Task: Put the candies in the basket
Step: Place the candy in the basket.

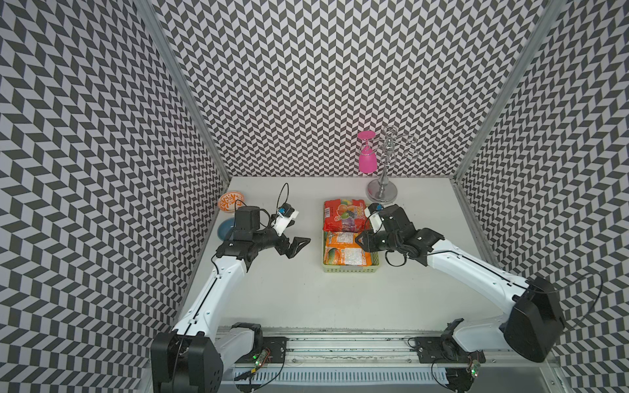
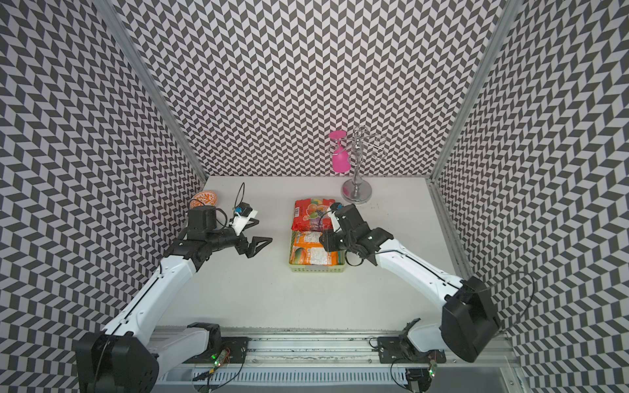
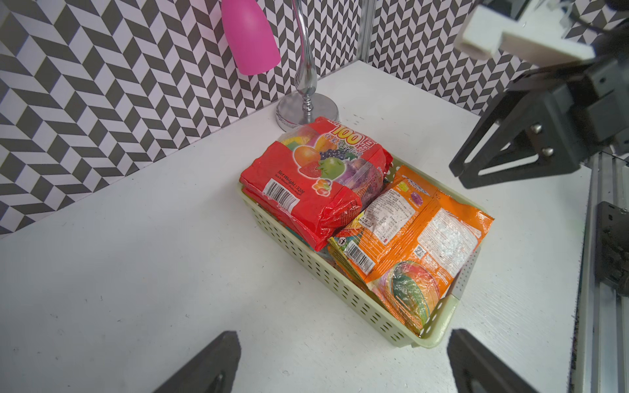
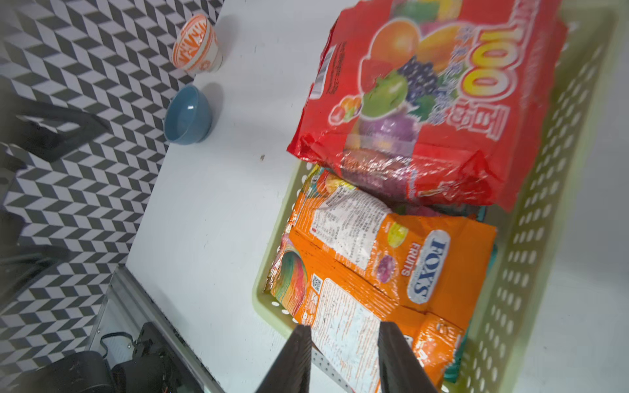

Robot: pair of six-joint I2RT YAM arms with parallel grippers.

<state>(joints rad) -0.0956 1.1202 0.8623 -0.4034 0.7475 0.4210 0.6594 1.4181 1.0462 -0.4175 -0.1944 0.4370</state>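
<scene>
The right arm [image 1: 459, 262] bends over the basket [image 1: 350, 270], right pincer [image 4: 344, 326] narrowly parted above the orange bag [image 4: 391, 272]; left pincer [image 1: 299, 249] hovers wide.

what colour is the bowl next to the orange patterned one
Blue; the bowl shows best in the right wrist view.

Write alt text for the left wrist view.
A pale green basket on a white table holds a red bag and an orange bag of candy. By the wall, a pink glass hangs on a chrome stand. The right claw hovers near the basket; the left claw is open in the foreground.
</scene>
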